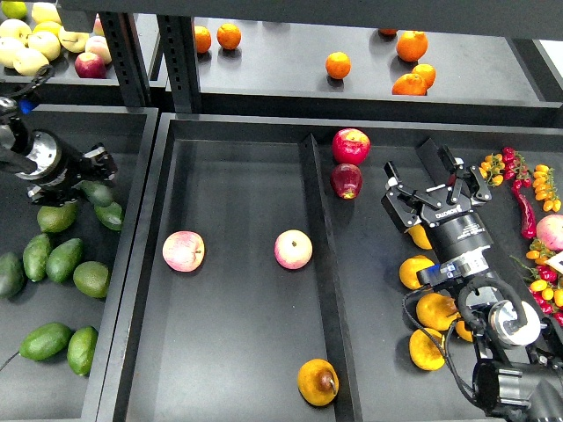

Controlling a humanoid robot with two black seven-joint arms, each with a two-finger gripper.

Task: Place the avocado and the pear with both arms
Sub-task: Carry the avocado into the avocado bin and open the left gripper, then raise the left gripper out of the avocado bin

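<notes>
Smooth plump orange-yellow pear (pixel 318 381) with a brown blotch lies at the near end of the middle tray (pixel 229 352), close to the divider (pixel 321 264). Two round pink-yellow apples (pixel 184 251) sit apart mid-tray. All trays are matte black with raised rims; black shelf posts and an upper shelf (pixel 290 53) behind carry round oranges (pixel 338 65). Left tray (pixel 123 290) holds egg-shaped green avocados; the darker avocado (pixel 97 192) lies right at the left gripper (pixel 91 179), whether touching I cannot tell. Left jaws point down into that pile, end-on and dark, so open or closed cannot be told. Right gripper (pixel 430 182) hovers over the right tray (pixel 374 264), jaws spread apart and holding nothing, with an orange-yellow fruit just below it. Two red apples (pixel 350 146) sit at that tray's far end. Small red and orange tomatoes (pixel 528 189) are at the far right.
</notes>
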